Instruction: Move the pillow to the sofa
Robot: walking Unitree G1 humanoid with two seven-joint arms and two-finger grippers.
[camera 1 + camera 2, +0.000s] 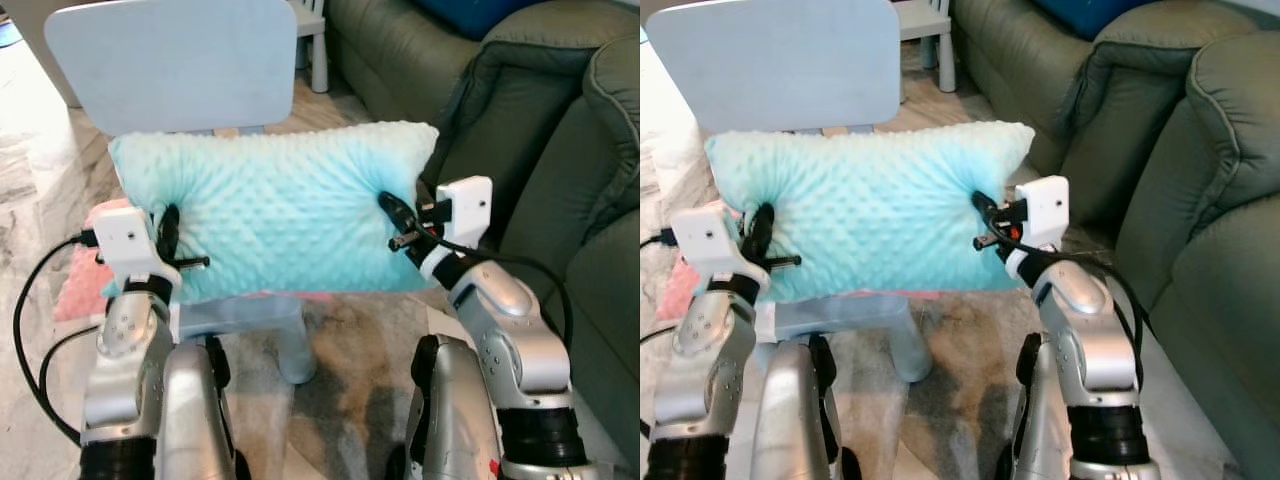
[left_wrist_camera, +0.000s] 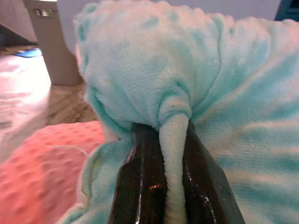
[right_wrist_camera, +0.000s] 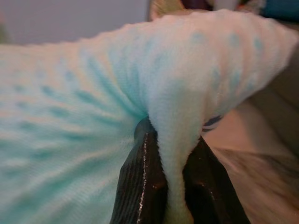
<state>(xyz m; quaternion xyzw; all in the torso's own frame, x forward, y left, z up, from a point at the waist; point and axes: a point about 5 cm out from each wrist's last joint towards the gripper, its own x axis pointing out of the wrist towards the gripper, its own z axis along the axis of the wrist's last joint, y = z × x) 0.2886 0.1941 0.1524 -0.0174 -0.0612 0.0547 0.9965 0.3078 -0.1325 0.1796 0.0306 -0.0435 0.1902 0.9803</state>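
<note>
Nearest the camera, the two silver arms are being moved side by side. A fold of the mint pillow (image 1: 280, 210) is being pinched at its left end by the left gripper (image 1: 168, 232), whose fingers (image 2: 140, 186) are being pressed tight against the fabric. The right end is being clamped in the same way by the right gripper (image 1: 397, 215), its fingers (image 3: 140, 186) being closed on a ridge of the cover. The pillow is being held up lengthwise between them, in front of the back of a pale blue chair (image 1: 180, 60). A pink cushion (image 1: 80, 285) is being seen just behind the left gripper. To the right, the grey-green sofa (image 1: 560, 120) is being shown close beside the right arm.
</note>
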